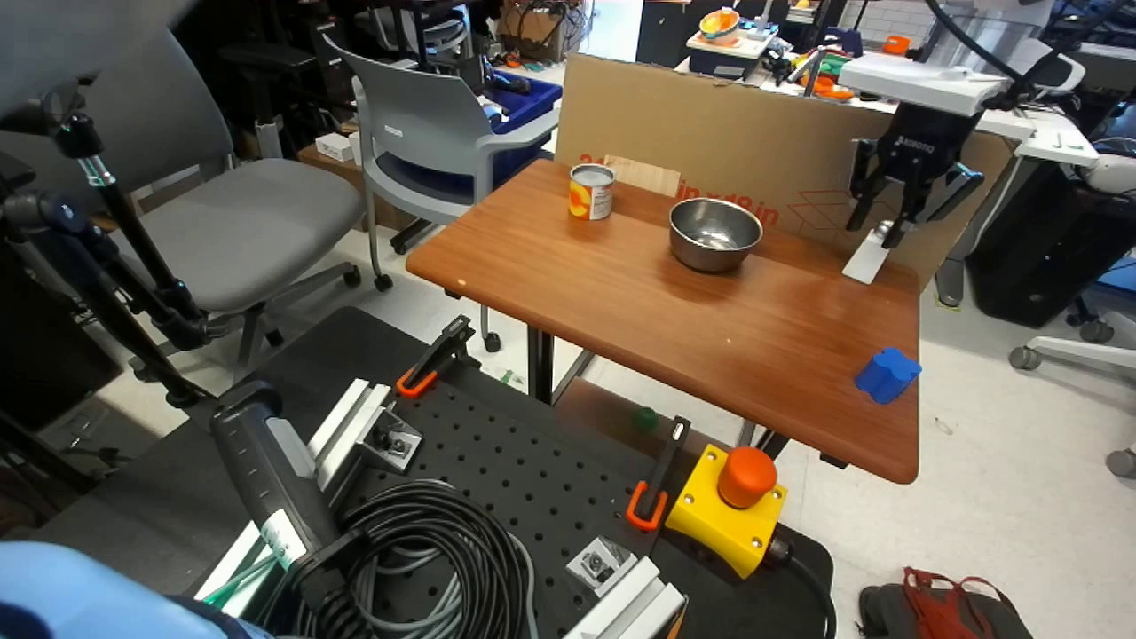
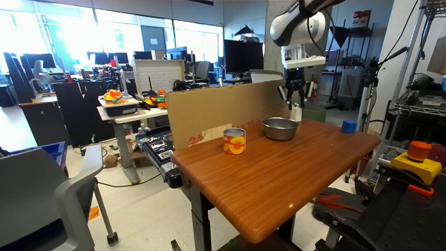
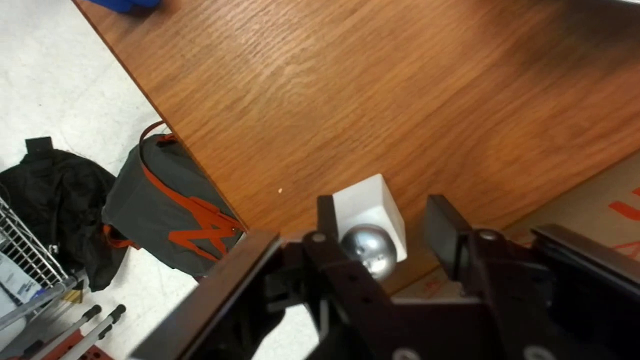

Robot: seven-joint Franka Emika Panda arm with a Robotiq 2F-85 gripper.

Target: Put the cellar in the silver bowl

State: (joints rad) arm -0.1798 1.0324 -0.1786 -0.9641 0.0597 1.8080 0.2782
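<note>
- A slim white shaker with a domed silver cap (image 3: 367,210) stood upright on the brown wood-grain surface (image 1: 674,319), its cap between the fingers of the black two-fingered tool (image 3: 383,212).
- Those fingers stood apart, clamped on nothing, their tips about level with the cap as far as the exterior views let one judge.
- In the wrist view the shaker sat off-centre in the gap, toward nine o'clock, with room on the three o'clock side; whether the nine o'clock finger touched it could not be told.
- Its long axis ran vertical, so closing would probably pinch its narrow width; a slight shift toward nine o'clock seemed worthwhile first.
- In an exterior view the round, shallow, shiny silver metal bowl (image 1: 713,256) lay at nine o'clock from the shaker, apart from it: the likely carrying direction.
</note>
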